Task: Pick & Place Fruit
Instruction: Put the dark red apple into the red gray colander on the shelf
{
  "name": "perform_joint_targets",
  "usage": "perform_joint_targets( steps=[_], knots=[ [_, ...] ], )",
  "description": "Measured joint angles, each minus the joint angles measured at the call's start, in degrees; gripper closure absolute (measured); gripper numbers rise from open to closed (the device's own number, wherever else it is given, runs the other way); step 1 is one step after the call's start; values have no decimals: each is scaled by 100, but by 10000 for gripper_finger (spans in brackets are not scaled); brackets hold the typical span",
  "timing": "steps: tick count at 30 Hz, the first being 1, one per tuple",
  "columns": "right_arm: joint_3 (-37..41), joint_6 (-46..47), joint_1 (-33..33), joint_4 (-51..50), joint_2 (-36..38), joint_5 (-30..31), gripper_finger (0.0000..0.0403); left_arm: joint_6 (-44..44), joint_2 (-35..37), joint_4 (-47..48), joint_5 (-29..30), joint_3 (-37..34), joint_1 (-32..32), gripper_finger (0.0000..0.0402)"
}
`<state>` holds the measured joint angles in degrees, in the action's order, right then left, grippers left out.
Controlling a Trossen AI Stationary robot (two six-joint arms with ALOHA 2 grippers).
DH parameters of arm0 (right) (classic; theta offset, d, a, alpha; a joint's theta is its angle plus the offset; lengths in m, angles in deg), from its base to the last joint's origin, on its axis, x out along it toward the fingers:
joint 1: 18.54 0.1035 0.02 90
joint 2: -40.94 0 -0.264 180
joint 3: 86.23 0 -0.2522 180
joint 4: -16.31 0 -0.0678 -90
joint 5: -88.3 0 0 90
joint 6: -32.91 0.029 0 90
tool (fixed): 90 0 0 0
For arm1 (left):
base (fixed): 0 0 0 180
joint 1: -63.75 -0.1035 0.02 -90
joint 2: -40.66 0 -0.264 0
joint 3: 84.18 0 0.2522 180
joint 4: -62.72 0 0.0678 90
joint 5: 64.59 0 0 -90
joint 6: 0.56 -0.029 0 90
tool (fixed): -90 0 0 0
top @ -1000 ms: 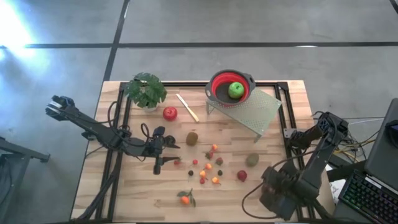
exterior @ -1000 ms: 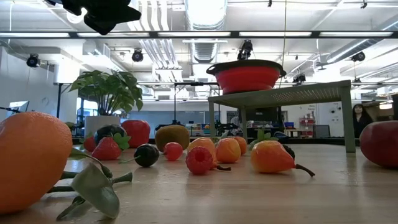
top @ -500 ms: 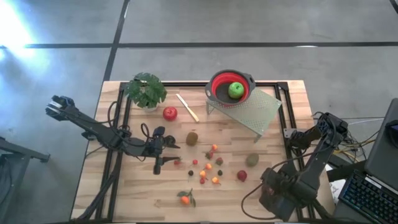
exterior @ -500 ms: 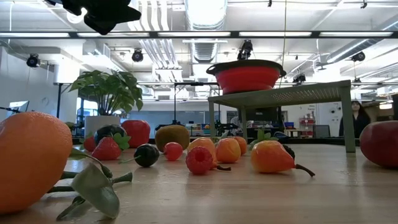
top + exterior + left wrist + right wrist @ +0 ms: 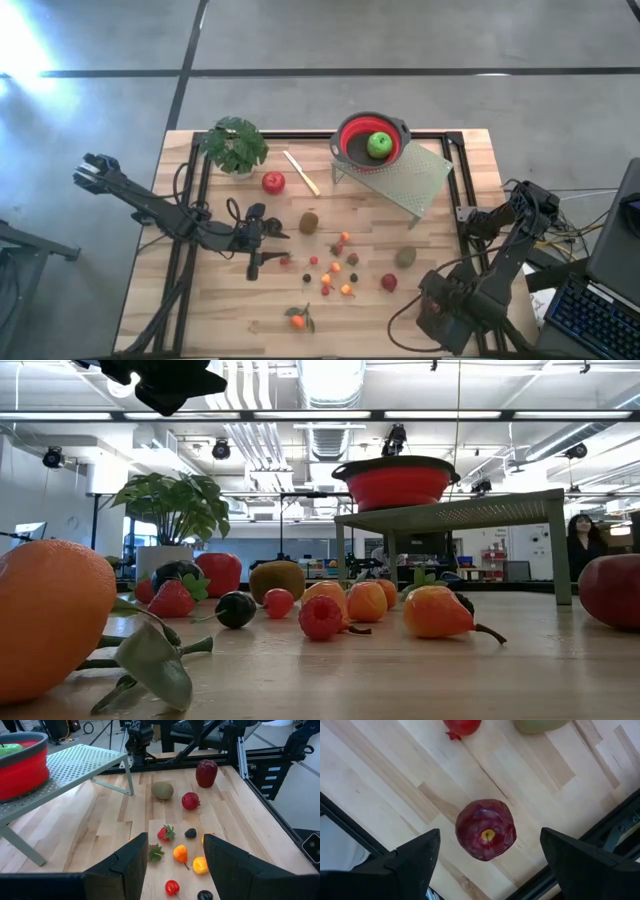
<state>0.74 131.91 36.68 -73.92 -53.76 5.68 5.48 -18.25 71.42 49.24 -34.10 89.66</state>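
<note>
Right gripper is held open over a dark red apple, seemingly near the table's right edge; left gripper is parted, empty.

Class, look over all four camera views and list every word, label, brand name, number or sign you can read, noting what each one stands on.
No readable text in any view.
Red collapsible colander, grey perforated metal rack, wooden table: no lettering or labels show.
Dark keyboard at the table's right: key markings too small to read.
Room behind the table in the low view: screens and fittings too small and blurred to read.
</note>
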Motion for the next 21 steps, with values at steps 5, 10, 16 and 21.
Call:
perform_joint_targets(
  steps=[5,10,16,21],
  knots=[
    [20,-32,2,153,0,-74,56,0,0,2,0,0,1,204],
    [20,-42,2,167,0,-119,45,0,0,0,0,0,2,204],
    [57,-39,2,275,0,-125,50,-1,0,1,0,0,0,204],
    [171,-30,15,581,0,-127,63,-1,0,1,0,0,2,204]
  ],
)
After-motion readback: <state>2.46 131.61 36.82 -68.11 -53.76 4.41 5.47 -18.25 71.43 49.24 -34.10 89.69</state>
